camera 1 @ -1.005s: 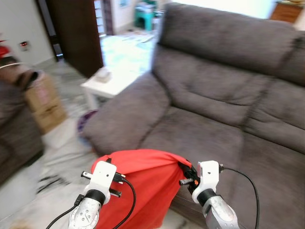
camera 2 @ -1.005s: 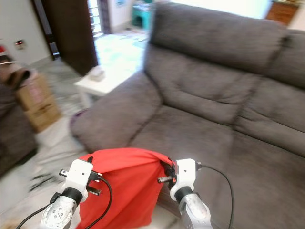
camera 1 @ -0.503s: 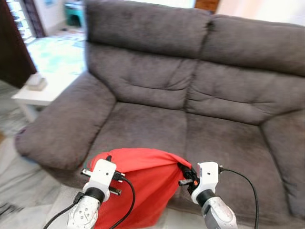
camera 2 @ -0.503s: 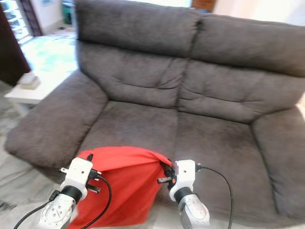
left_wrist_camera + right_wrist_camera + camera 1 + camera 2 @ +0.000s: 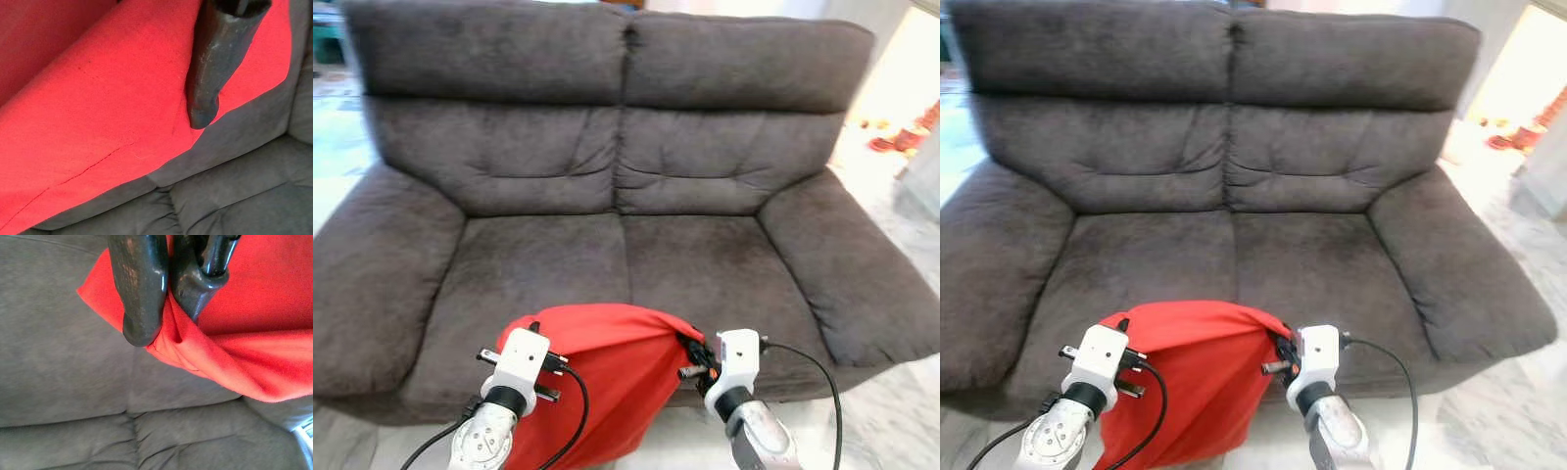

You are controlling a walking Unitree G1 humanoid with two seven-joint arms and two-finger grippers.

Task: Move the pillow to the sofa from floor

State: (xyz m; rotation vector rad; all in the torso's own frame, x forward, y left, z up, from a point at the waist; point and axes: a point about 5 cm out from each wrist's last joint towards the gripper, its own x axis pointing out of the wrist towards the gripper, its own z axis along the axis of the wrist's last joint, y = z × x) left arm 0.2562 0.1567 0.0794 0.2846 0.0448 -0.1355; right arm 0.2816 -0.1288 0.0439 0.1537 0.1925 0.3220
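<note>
Holding the red pillow (image 5: 607, 377) up between my two grippers, I stand facing the grey sofa (image 5: 607, 196), which spreads across the scene ahead of me. The pillow hangs in front of the sofa's front edge, off the floor, with its top edge stretched between my arms and its body drooping down below them, covering part of the seat cushions from where I look. My right gripper (image 5: 161, 320) is at the pillow's right top corner, and my two black fingers (image 5: 139, 289) there are pressed together with a bunched fold of red cloth pinched between them; the sofa's grey seat lies beyond the cloth. My left gripper (image 5: 205, 115) is at the pillow's left top corner. In the left wrist view I make out one black finger (image 5: 215, 58) lying flat against the red fabric, the pillow's stitched seam running beside it, but I cannot tell whether that pair is spread or closed on the cloth. Beyond the pillow's edge in that view sits the sofa's grey cushion with its folds. Off the sofa's right armrest, pale marbled floor (image 5: 891, 401) shows, well apart from the pillow, and some small reddish objects (image 5: 901, 137) lie farther back, too blurred to make out.
</note>
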